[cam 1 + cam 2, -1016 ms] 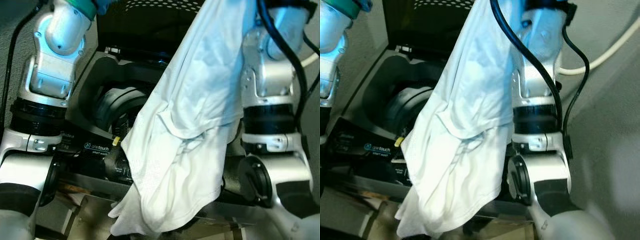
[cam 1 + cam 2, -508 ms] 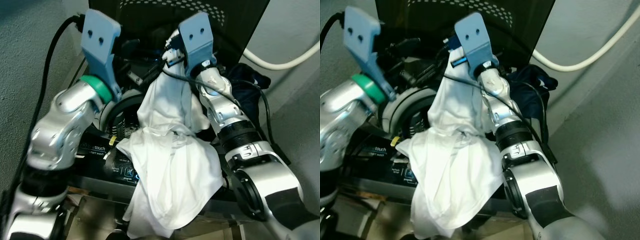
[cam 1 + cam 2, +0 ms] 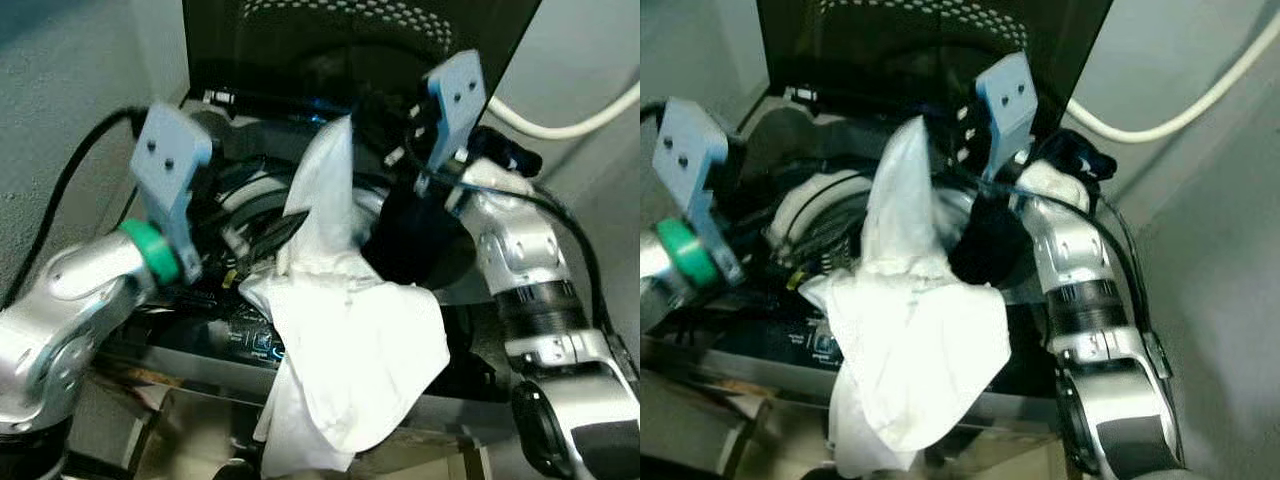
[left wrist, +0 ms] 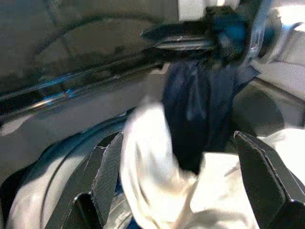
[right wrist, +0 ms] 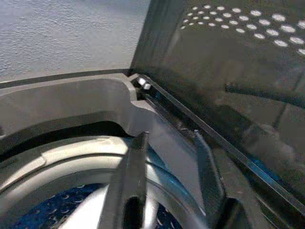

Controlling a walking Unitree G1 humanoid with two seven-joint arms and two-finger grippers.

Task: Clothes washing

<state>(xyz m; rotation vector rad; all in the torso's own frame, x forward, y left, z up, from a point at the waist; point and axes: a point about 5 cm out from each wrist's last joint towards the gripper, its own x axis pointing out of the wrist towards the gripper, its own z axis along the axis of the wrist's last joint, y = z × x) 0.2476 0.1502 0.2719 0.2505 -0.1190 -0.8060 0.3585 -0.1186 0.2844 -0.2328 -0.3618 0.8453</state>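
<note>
Found the left gripper point(image 4: 177, 138) at far left, fingers spread wide, nothing clamped, a fold of the white garment point(image 3: 350, 340) lying between them. Noted that garment half in, half out: one peak raised over the drum opening point(image 3: 250, 190), the bulk draped over the front control panel point(image 3: 240, 335) and hanging down outside the washing machine. Saw, to the right of it, a navy garment point(image 3: 405, 235) hung over the opening under the right gripper point(image 5: 169, 136). Observed that gripper's fingers narrowly parted with nothing between them; could not tell how the navy cloth was held. Judged the step to be loading. Advised closing the left fingers low on the draped bulk rather than on the peak, lifting it clear of the panel edge, and releasing well inside the rim, beneath the raised lid point(image 3: 350, 40).
</note>
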